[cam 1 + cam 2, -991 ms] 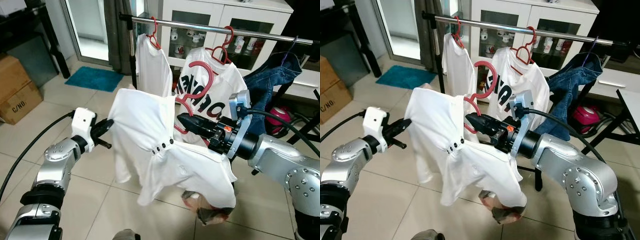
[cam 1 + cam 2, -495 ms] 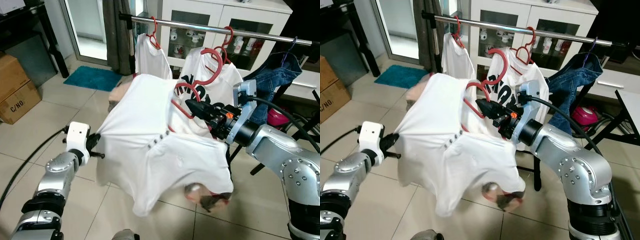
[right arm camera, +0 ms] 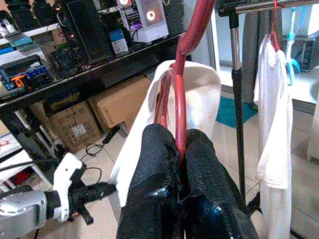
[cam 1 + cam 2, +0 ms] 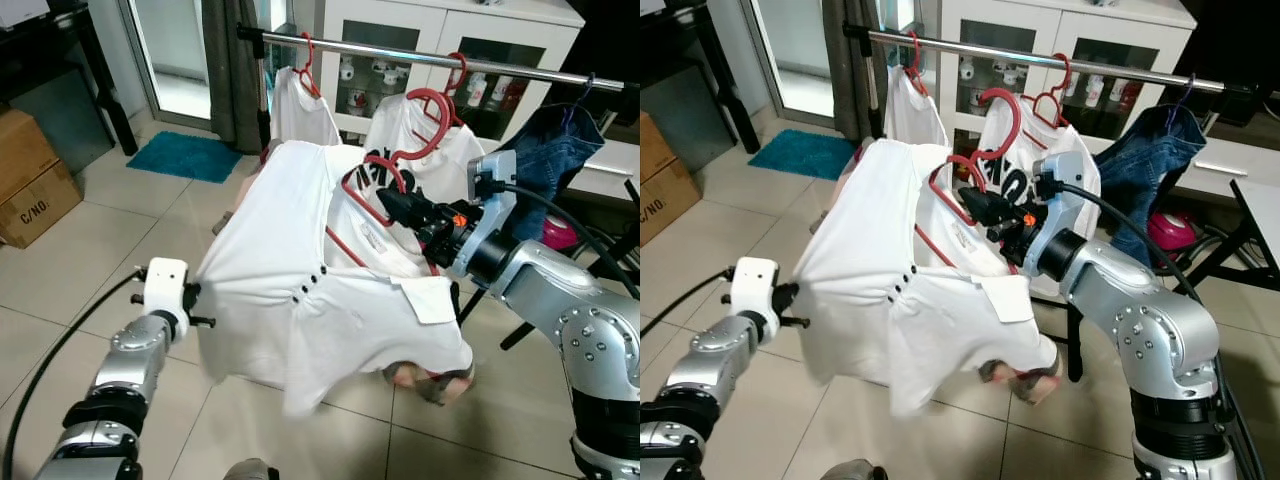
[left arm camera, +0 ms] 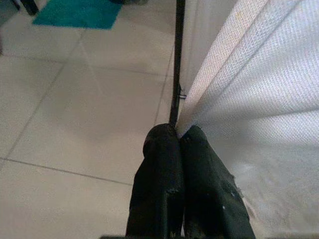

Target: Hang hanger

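A red hanger (image 4: 362,182) carries a white polo shirt (image 4: 285,250) with dark buttons. My right gripper (image 4: 392,206) is shut on the hanger's neck just below the hook (image 3: 192,35), in front of and below the steel rail (image 4: 400,50). The hook is raised near the rail but is not on it. My left gripper (image 4: 197,296) is low at the left, shut on the shirt's edge (image 5: 234,99) and pulling the cloth taut. The shirt's lower hem droops over something pinkish (image 4: 430,380).
Two white shirts on red hangers (image 4: 303,108) (image 4: 445,150) and blue jeans (image 4: 550,150) hang on the rail, with open rail between the two shirts. A white glass-door cabinet (image 4: 440,40) stands behind. A cardboard box (image 4: 30,185) and a teal mat (image 4: 190,155) lie at the left.
My right gripper has moved the hanger and shirt slightly toward the rail. My left gripper has dropped lower, still gripping the shirt's edge, and the cloth has spread out.
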Robot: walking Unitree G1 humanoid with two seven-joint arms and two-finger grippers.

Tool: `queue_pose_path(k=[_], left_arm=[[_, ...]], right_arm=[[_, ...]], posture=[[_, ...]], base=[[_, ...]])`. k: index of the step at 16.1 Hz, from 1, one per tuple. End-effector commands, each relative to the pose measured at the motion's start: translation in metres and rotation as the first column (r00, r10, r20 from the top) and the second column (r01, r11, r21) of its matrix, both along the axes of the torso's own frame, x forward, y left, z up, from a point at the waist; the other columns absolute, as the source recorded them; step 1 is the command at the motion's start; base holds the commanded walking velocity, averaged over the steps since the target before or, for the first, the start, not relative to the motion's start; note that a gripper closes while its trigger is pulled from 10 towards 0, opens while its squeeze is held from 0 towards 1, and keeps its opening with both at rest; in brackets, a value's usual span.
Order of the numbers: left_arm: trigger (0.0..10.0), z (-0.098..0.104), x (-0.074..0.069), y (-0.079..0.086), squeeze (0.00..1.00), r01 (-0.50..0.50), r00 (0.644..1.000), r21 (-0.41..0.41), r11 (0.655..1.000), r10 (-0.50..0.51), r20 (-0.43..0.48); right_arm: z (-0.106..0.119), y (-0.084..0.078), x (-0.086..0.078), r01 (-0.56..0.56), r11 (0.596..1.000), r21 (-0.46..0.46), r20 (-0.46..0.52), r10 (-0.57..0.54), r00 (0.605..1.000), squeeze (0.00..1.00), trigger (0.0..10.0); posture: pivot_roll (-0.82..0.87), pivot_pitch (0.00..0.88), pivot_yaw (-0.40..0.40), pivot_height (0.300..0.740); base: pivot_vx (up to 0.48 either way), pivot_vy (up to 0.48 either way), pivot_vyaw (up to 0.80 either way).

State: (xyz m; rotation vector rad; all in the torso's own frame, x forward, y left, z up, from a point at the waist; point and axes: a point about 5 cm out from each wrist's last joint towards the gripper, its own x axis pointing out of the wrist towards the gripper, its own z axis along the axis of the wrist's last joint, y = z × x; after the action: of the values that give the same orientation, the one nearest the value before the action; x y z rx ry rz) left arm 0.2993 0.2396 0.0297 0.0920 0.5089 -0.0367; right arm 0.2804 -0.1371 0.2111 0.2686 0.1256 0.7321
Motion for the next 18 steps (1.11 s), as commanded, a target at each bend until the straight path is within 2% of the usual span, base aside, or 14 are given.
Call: queue_pose_path(k=[1, 3, 6, 9, 11, 12, 13, 14, 15, 18], left_arm=[[0.0, -0.009, -0.005, 0.000, 0.00, -0.014, 0.998, 0.005, 1.000, 0.014, -0.055], [0.0, -0.017, -0.011, -0.007, 0.00, 0.027, 0.995, 0.012, 1.000, -0.026, -0.098], [0.0, -0.034, -0.026, -0.012, 0.00, 0.130, 0.971, 0.069, 0.989, -0.113, -0.209], [0.0, -0.040, -0.031, -0.015, 0.00, 0.180, 0.957, 0.067, 0.981, -0.159, -0.241], [0.0, -0.040, -0.032, -0.022, 0.00, 0.231, 0.954, 0.049, 0.972, -0.217, -0.205], [3.6, -0.032, -0.027, -0.023, 0.00, 0.226, 0.968, 0.058, 0.972, -0.218, -0.122], [10.0, -0.030, -0.026, -0.022, 0.00, 0.223, 0.971, 0.069, 0.972, -0.215, -0.105], [10.0, -0.027, -0.024, -0.020, 0.73, 0.218, 0.974, 0.040, 0.975, -0.214, -0.072], [10.0, -0.020, -0.022, -0.017, 1.00, 0.226, 0.974, 0.022, 0.974, -0.226, -0.028], [10.0, 0.008, -0.016, 0.003, 1.00, 0.304, 0.948, 0.038, 0.952, -0.306, 0.084]], right_arm=[[0.016, -0.008, 0.005, 0.058, 0.998, 0.013, 0.083, -0.059, 0.995, 0.00, 10.0], [0.016, -0.009, 0.007, 0.065, 0.998, 0.000, 0.090, -0.065, 0.994, 0.00, 10.0], [0.016, -0.011, 0.009, 0.080, 0.996, -0.031, 0.086, -0.077, 0.993, 0.00, 10.0], [0.016, -0.011, 0.010, 0.070, 0.996, -0.050, 0.082, -0.066, 0.994, 0.00, 10.0], [0.016, -0.010, 0.011, 0.056, 0.996, -0.067, 0.082, -0.051, 0.995, 0.00, 10.0], [0.014, -0.010, 0.012, 0.054, 0.995, -0.081, 0.078, -0.047, 0.996, 0.00, 10.0], [0.013, -0.009, 0.012, 0.054, 0.995, -0.087, 0.077, -0.047, 0.996, 0.00, 10.0], [0.012, -0.009, 0.013, 0.056, 0.993, -0.103, 0.078, -0.048, 0.996, 0.00, 10.0], [0.010, -0.010, 0.013, 0.061, 0.991, -0.122, 0.076, -0.052, 0.996, 0.00, 10.0], [0.002, -0.013, 0.015, 0.112, 0.977, -0.179, 0.067, -0.101, 0.993, 0.00, 10.0]], posture=[[-0.04, 0.000, -0.024, 0.740], [-0.04, 0.000, -0.028, 0.740], [-0.04, 0.000, -0.043, 0.740], [-0.04, 0.000, -0.043, 0.740], [-0.04, 0.000, -0.076, 0.740], [-0.03, 0.000, -0.083, 0.740], [-0.03, 0.000, -0.083, 0.740], [-0.03, 0.000, -0.083, 0.740], [-0.03, 0.000, -0.081, 0.740], [-0.03, 0.000, -0.072, 0.740]], base=[[0.000, 0.000, 0.00], [0.000, 0.000, 0.00], [0.000, 0.000, 0.00], [0.000, 0.000, 0.00], [0.000, 0.000, 0.00], [0.000, 0.000, 0.00], [0.000, 0.000, 0.00], [0.000, 0.000, 0.00], [0.000, 0.000, 0.00], [0.000, 0.000, 0.00]])
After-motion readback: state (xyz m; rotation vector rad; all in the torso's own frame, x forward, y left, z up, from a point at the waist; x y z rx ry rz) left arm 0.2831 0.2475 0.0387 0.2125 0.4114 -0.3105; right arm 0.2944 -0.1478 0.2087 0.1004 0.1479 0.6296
